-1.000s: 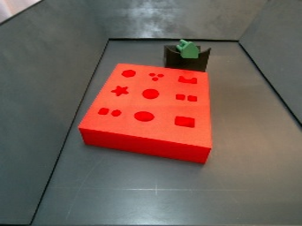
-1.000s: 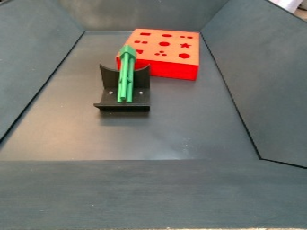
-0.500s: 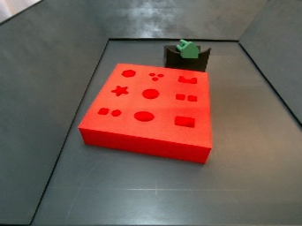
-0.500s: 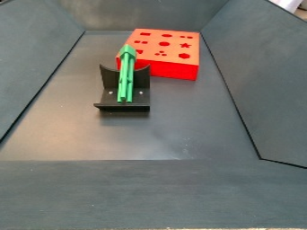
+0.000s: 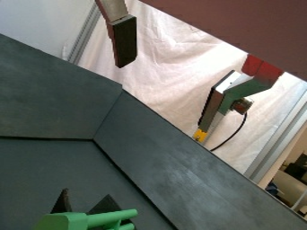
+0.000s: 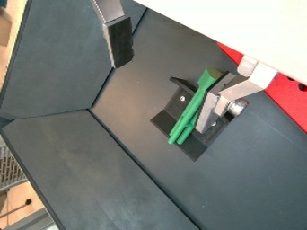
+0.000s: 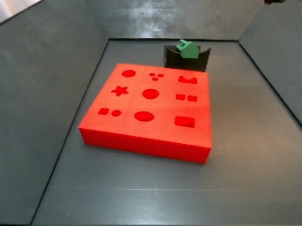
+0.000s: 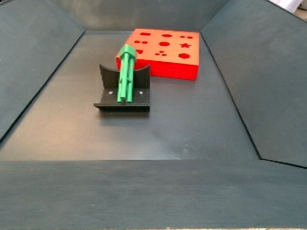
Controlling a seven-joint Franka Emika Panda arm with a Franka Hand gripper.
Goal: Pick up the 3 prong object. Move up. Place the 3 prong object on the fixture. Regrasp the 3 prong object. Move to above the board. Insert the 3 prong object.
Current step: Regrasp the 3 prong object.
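Three-prong object (image 8: 124, 73) lay propped on the fixture (image 8: 124, 101), unchanged from the side views a second before; nothing on the floor had shifted. The hand (image 6: 174, 63) was out of both side views but for a tip at the top edge of one, and showed clearly only in the wrist views, spread wide and empty, its two fingers (image 6: 118, 39) well apart, with the green piece and fixture far below it, between the fingers in a wrist view (image 6: 192, 111). The board (image 8: 168, 50) sat just beyond the fixture, untouched. I judged the placing done and the hand withdrawn upward, so the regrasp was the step next due: it called for a descent straight onto the piece
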